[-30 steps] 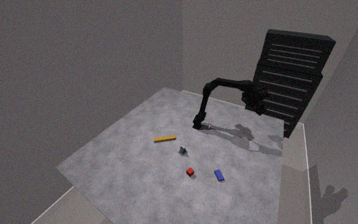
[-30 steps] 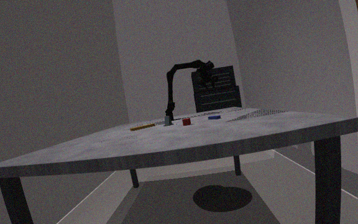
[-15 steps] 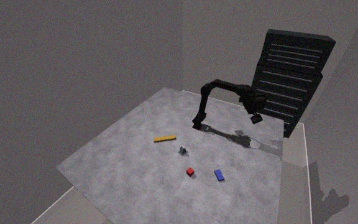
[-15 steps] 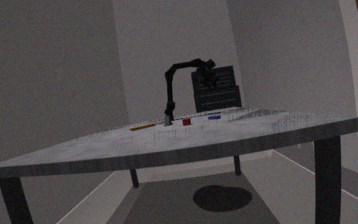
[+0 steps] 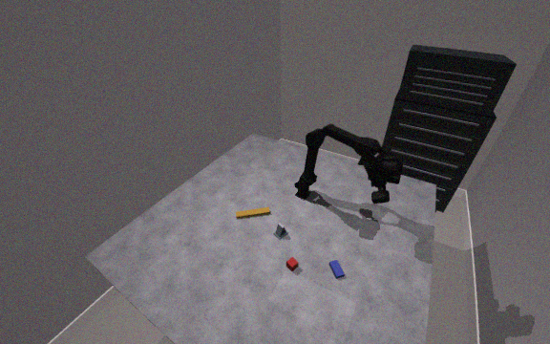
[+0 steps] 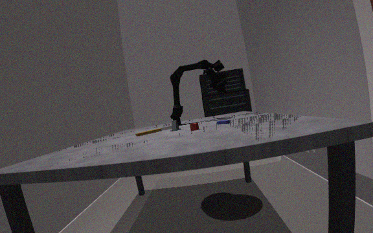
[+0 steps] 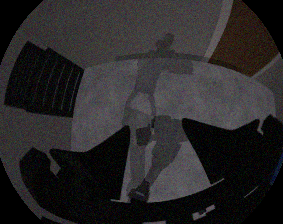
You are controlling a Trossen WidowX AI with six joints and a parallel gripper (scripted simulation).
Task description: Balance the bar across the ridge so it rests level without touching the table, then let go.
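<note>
The landmark here is the ridge point(image 5: 281, 230) point(image 6: 175, 125), a small grey upright piece standing on the desk point(image 5: 199, 248) point(image 6: 115, 155) with nothing laid over it. The yellow bar point(image 5: 253, 213) point(image 6: 148, 132) lies flat on the desk near the ridge, on the side away from the blue block point(image 5: 336, 268) point(image 6: 223, 122). Lying there, it is probably waiting to be picked up, and its long, thin shape suggests why it must be gripped close to its middle: only a centred bar is likely to rest level. The red cube point(image 5: 292, 264) point(image 6: 194, 126) sits near the ridge, and the blue block lies farther from it; neither seems to have a part in the task. The pincer point(image 5: 380, 196) point(image 6: 219, 88) point(image 7: 156, 125) is raised well apart from the ridge, on the opposite side from the bar, its fingers apart and holding nothing, which suits an approach. The next move, I judge, is to swing over the bar and lower around its centre; bumping the narrow ridge on the way could spoil the balance point.
</note>
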